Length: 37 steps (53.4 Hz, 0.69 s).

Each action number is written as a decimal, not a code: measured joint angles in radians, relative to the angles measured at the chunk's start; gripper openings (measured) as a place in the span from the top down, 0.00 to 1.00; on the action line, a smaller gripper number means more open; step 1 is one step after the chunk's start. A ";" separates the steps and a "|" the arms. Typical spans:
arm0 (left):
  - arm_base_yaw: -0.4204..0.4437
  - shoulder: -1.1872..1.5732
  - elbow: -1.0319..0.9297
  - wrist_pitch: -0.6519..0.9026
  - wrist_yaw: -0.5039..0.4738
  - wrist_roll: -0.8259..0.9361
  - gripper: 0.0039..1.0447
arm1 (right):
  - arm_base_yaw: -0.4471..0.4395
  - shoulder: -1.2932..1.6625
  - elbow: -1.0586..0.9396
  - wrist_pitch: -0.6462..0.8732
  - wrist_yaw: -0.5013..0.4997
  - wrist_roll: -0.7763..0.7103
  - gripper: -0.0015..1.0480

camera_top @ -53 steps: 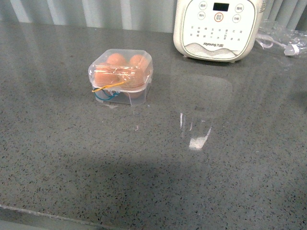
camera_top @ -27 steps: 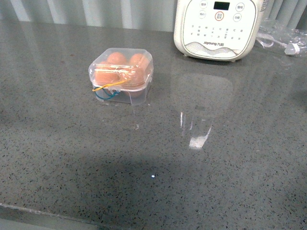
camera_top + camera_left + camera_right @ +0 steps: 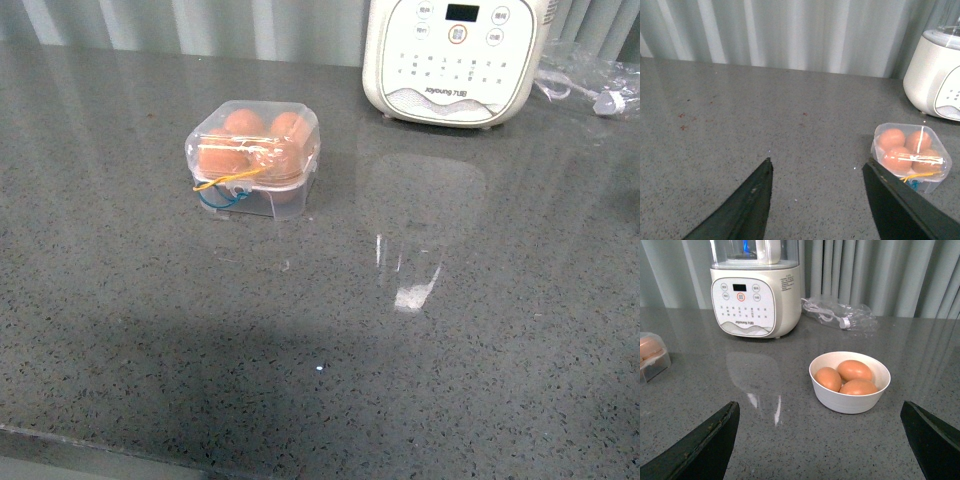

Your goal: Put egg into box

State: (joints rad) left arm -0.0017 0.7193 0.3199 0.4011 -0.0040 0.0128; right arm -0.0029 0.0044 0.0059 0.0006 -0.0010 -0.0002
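Observation:
The box (image 3: 252,160) is a small clear plastic case with its domed lid shut, on the grey countertop left of centre. Orange-brown eggs (image 3: 240,124) show through the lid, and yellow and blue elastic loops hang at its front. It also shows in the left wrist view (image 3: 911,156), beyond one black finger (image 3: 890,200). My left gripper (image 3: 819,162) is open and empty above bare counter, apart from the box. My right gripper (image 3: 819,405) is open and empty, short of a white bowl (image 3: 826,395) holding three eggs (image 3: 854,371). Neither gripper shows in the front view.
A large white appliance with buttons (image 3: 455,60) stands at the back of the counter, also in the right wrist view (image 3: 755,300). A crumpled clear plastic bag with a cable (image 3: 837,315) lies behind the bowl. The counter's front edge (image 3: 90,445) runs at lower left.
The front view has shifted very slightly and the shadow on the near counter has changed. The box has not moved.

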 joint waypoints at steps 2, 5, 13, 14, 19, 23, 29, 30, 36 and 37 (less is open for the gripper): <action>0.000 -0.012 -0.019 0.004 0.000 -0.001 0.54 | 0.000 0.000 0.000 0.000 0.000 0.000 0.07; 0.000 -0.034 -0.055 0.010 0.001 -0.004 0.64 | 0.000 0.000 0.000 0.000 0.000 0.000 0.07; 0.000 -0.103 -0.127 0.014 0.003 -0.009 0.92 | 0.000 0.000 0.000 0.000 0.000 0.000 0.07; 0.000 -0.111 -0.134 0.014 0.003 -0.010 0.95 | 0.000 0.000 0.000 0.000 0.000 0.000 0.07; 0.000 -0.156 -0.174 0.012 0.003 -0.014 0.97 | 0.000 0.000 0.000 0.000 0.000 0.000 0.07; 0.000 -0.185 -0.193 0.004 0.003 -0.014 0.97 | 0.000 0.000 0.000 0.000 0.000 0.000 0.07; 0.000 -0.237 -0.223 -0.018 0.003 -0.014 0.97 | 0.000 0.000 0.000 0.000 0.000 0.000 0.07; 0.000 -0.249 -0.230 -0.024 0.003 -0.014 0.97 | 0.000 0.000 0.000 0.000 0.000 0.000 0.07; 0.000 -0.291 -0.248 -0.047 0.003 -0.014 0.97 | 0.000 0.000 0.000 0.000 0.000 0.000 0.07; 0.000 -0.299 -0.250 -0.051 0.003 -0.014 0.97 | 0.000 0.000 0.000 0.000 0.000 0.000 0.07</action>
State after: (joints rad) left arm -0.0017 0.4206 0.0696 0.3496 -0.0006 -0.0017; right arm -0.0029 0.0044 0.0059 0.0006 -0.0010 -0.0002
